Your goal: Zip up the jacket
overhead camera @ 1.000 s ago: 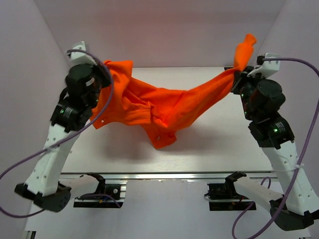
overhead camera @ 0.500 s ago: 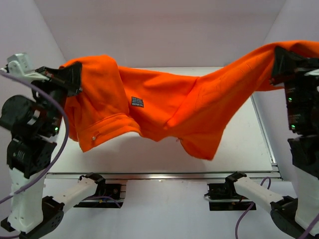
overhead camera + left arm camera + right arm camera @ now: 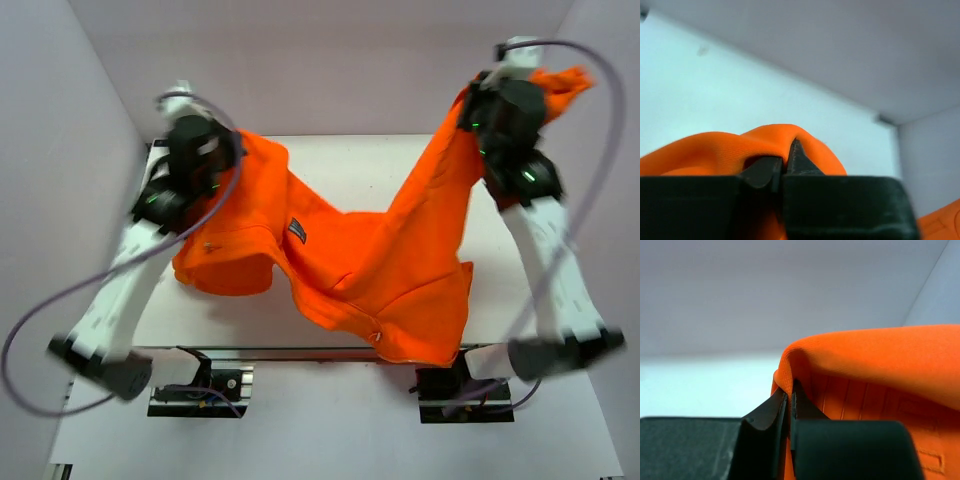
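While the left pincer [image 3: 786, 158] and right pincer [image 3: 790, 397] each pinch a fold of the bright orange fabric jacket [image 3: 380, 270], it sags between them over the white counter [image 3: 340, 160] (zipper unseen); likely the spreading stage, next needing it laid flat

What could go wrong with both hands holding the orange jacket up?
The left hand and right hand each pinch only a thin fold of the bright orange fabric jacket; it could slip out.
The jacket hangs bunched, no zipper visible; it may land folded.
Its hem hangs near the arm bases and could snag.
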Controlling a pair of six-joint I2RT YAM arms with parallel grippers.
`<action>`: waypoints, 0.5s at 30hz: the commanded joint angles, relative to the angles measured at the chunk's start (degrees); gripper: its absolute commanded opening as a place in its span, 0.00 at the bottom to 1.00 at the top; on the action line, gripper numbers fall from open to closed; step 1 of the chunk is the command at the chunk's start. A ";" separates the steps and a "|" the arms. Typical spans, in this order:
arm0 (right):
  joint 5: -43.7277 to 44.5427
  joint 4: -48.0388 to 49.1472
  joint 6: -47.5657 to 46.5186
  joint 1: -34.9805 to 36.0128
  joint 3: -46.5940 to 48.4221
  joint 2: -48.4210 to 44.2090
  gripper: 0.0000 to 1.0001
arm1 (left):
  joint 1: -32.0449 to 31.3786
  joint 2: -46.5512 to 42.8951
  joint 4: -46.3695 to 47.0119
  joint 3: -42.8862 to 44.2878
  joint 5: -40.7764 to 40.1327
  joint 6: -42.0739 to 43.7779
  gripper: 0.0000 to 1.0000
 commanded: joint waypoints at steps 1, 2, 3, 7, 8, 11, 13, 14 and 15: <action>-11.65 -2.67 5.58 -6.71 -6.45 9.09 0.00 | 0.62 10.36 -3.52 -2.24 -4.92 -3.70 0.16; -11.83 -2.31 5.41 -7.15 -7.07 13.12 0.00 | 0.97 12.73 -3.96 -1.37 -4.14 -3.43 0.27; -12.97 -1.96 4.71 -7.42 -7.52 15.07 0.00 | 1.50 15.02 -5.18 -0.58 -2.83 -2.39 0.53; -17.89 -7.20 4.70 -8.47 -3.75 23.25 0.51 | 5.36 28.63 -14.55 8.63 8.15 0.43 0.95; -19.47 -7.58 4.70 -8.47 -4.00 23.00 0.68 | 6.06 30.06 -16.78 11.70 8.43 0.44 0.96; -24.83 -5.04 6.19 -8.21 -11.98 15.99 0.89 | 6.07 29.99 -21.97 10.34 5.97 -0.70 0.98; -26.07 -4.34 6.55 -7.16 -20.38 10.99 0.90 | 6.16 27.19 -22.34 2.54 5.53 -2.63 0.98; -25.64 -3.98 6.64 -4.72 -23.31 5.56 0.89 | 6.16 22.82 -21.38 -1.41 6.06 -3.07 0.98; -24.07 -4.16 6.64 -2.69 -26.21 3.07 0.89 | 6.16 20.52 -18.67 -9.63 7.98 -4.56 0.98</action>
